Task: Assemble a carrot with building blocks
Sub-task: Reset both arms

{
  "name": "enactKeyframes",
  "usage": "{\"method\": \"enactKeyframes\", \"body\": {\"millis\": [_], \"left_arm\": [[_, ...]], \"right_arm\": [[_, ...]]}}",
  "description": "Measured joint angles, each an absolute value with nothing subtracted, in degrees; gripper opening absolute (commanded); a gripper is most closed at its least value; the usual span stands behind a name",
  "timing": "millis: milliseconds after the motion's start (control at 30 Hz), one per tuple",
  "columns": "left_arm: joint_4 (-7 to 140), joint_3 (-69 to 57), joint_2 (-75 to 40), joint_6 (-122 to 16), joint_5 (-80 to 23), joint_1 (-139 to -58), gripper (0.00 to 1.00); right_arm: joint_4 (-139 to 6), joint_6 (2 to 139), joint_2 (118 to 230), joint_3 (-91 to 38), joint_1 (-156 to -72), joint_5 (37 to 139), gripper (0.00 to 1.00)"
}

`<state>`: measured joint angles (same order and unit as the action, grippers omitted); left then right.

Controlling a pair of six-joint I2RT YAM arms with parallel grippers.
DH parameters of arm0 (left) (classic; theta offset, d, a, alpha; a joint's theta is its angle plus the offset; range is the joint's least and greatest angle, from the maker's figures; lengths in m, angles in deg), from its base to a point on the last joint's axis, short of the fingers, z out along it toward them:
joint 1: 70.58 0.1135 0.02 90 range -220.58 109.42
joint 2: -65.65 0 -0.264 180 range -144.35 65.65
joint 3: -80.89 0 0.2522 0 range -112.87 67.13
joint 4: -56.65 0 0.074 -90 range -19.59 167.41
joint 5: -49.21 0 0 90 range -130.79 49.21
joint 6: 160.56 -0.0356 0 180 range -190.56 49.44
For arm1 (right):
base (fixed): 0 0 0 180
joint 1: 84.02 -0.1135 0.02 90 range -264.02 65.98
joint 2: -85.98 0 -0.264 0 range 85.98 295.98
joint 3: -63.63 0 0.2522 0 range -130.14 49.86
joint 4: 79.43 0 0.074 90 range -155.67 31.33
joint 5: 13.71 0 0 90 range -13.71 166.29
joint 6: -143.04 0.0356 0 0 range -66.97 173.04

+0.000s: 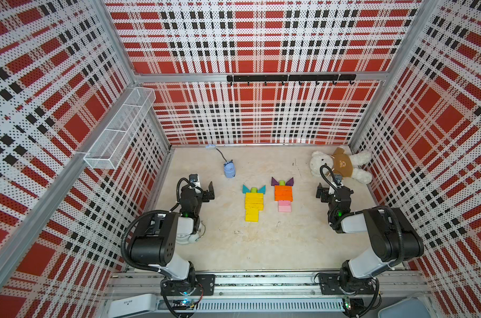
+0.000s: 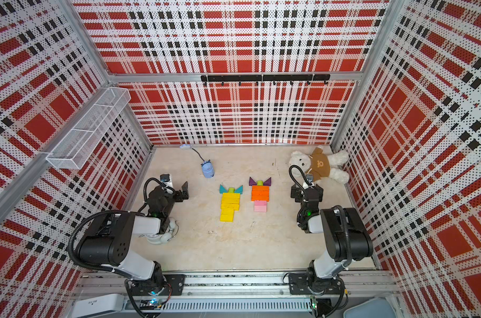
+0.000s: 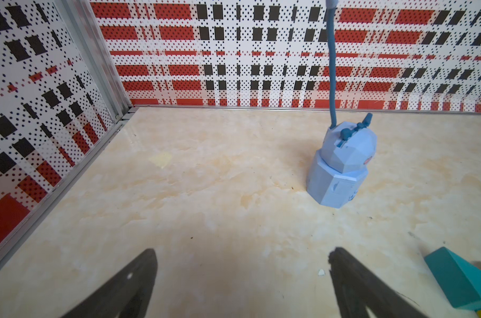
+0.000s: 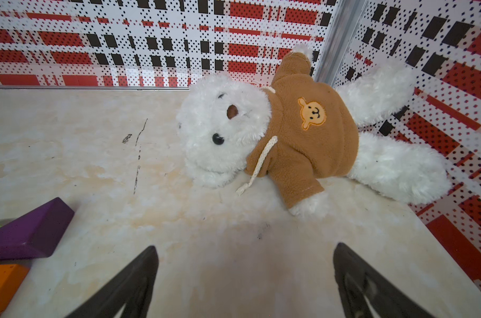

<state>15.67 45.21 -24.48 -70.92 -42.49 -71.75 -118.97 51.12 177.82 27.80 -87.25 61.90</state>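
Observation:
The building blocks lie flat in two carrot shapes mid-table in both top views. One has yellow bars, teal triangles and a lime-green stub. The other has orange bars, a pink bar and purple triangles. My left gripper hovers open and empty to the left of the yellow shape, with a teal triangle at the edge of its wrist view. Right of the orange shape, my right gripper is open and empty, with a purple triangle beside it.
A pale blue desk lamp with a bendy neck stands behind the left gripper. A plush bear lies in the back right corner. A white clock sits under the left arm. A wire basket hangs on the left wall.

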Motion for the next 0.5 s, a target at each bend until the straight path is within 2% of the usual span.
{"method": "enactKeyframes", "body": {"millis": [500], "left_arm": [[17.4, 44.3, -24.5, -72.2, -42.8, -73.0, 0.99]], "right_arm": [[-118.9, 51.1, 177.8, 27.8, -87.2, 61.9, 1.0]]}}
